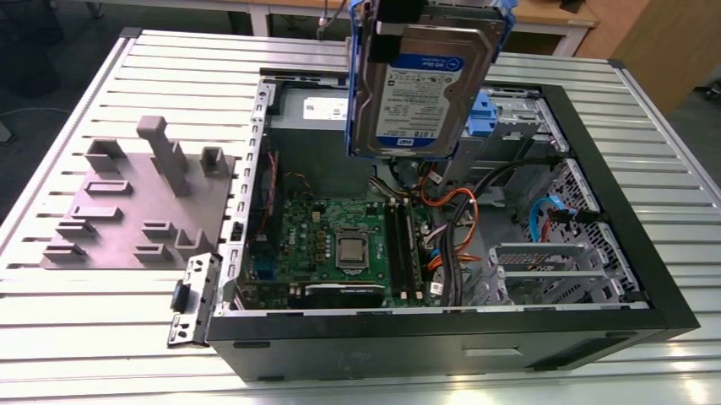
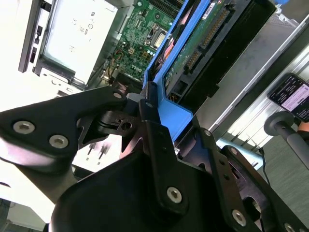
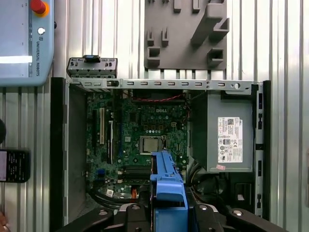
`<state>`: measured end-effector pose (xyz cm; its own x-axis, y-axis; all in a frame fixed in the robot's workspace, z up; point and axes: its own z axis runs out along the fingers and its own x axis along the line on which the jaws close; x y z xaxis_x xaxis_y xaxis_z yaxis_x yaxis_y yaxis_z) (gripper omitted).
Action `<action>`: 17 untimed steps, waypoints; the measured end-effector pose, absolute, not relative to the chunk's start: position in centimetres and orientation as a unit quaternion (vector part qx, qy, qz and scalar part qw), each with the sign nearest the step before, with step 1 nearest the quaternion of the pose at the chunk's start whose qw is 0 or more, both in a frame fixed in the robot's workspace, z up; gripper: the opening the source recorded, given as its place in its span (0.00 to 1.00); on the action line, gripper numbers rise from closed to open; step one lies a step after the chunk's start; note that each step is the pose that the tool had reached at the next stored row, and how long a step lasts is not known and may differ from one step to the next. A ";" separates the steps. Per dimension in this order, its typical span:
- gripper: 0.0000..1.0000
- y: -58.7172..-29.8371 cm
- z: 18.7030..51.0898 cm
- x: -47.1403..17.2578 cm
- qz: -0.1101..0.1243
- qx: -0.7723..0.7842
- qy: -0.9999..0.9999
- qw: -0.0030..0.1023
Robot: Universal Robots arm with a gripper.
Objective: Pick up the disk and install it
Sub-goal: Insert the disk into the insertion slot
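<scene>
- In the exterior view, the tool (image 1: 397, 29) hangs over the open computer case (image 1: 451, 342) and pinches the disk (image 1: 423, 93) by the upper part of its blue frame (image 1: 358, 84).
- The disk hangs upright under the tool with its labelled face showing, clear of the case's contents.
- Straight below the tool and disk lie cables and the green motherboard (image 1: 338, 240); a grey metal box (image 1: 304, 131) with a small white sticker sits low behind the disk.
- Well off to the side of the tool, outside the case, a grey slotted tray (image 1: 124, 211) with upright posts rests on the ribbed metal table (image 1: 79, 329).
- In the second wrist view, the tool (image 2: 145, 106) has its black fingers (image 2: 150, 126) pressed onto the blue frame (image 2: 176, 116). The disk (image 2: 203, 38) reaches away from the tool, circuit-board side showing.
- Beyond the disk's far end are the motherboard (image 2: 145, 29) and the grey metal box (image 2: 77, 34).
- In the first wrist view, the tool (image 3: 166, 213) grips the blue frame (image 3: 166, 186), seen edge-on.
- Beneath it lies the open computer case (image 3: 58, 145), with the motherboard (image 3: 145, 121) directly under the disk's edge, the grey metal box (image 3: 227, 116) to one side, and the grey slotted tray (image 3: 186, 29) past the case's far wall on the table (image 3: 285, 48).
</scene>
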<state>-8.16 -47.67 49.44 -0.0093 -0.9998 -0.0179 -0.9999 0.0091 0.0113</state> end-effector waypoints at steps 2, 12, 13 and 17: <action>0.36 -47.9 49.4 -8.2 0.010 -0.704 0.710 0.002; 0.36 -48.9 49.4 -8.1 0.010 -0.704 0.710 0.002; 0.36 -48.9 49.4 -8.1 0.010 -0.704 0.710 0.002; 0.36 -48.9 49.4 -7.6 0.010 -0.704 0.710 0.002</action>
<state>-7.62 -48.91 49.38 -0.0093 -0.9998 -0.0180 -0.9999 0.0091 0.0113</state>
